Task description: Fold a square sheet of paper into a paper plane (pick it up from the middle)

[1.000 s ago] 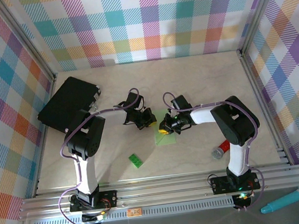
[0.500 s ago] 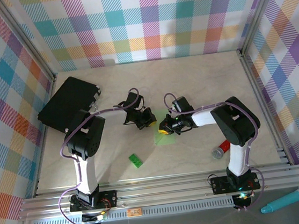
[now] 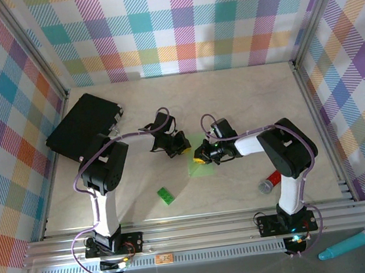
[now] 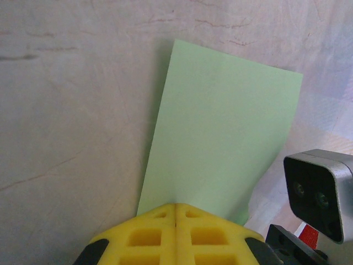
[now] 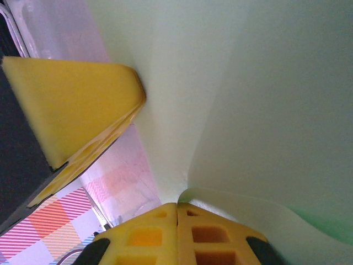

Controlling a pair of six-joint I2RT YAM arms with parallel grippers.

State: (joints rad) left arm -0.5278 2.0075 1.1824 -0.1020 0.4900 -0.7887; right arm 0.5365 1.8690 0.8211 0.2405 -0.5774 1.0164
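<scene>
Where the square sheet of paper (image 4: 220, 138) sits between my 2 pincers, near the middle of the table (image 3: 251, 102), it is pale green and plain. From my left wrist it looks like an upright rectangle, narrower than it is tall. Its lower edge runs into my left pincer (image 4: 176, 208), whose 2 yellow pads are pressed together with the paper pinched at their tips. From my right wrist the sheet bends in a soft curve, and one corner of it curls out of my right pincer (image 5: 176, 207), which is likewise clamped on the paper with no gap between its pads. The tip of my left pincer touches the sheet just beside that spot.

From above, my 2 pincers sit close together over the paper. A small bright-green toy brick (image 3: 166, 195) lies apart, nearer my bases. A black case (image 3: 82, 125) rests at the far left, and a red and silver object (image 3: 269, 181) lies well off to the right.
</scene>
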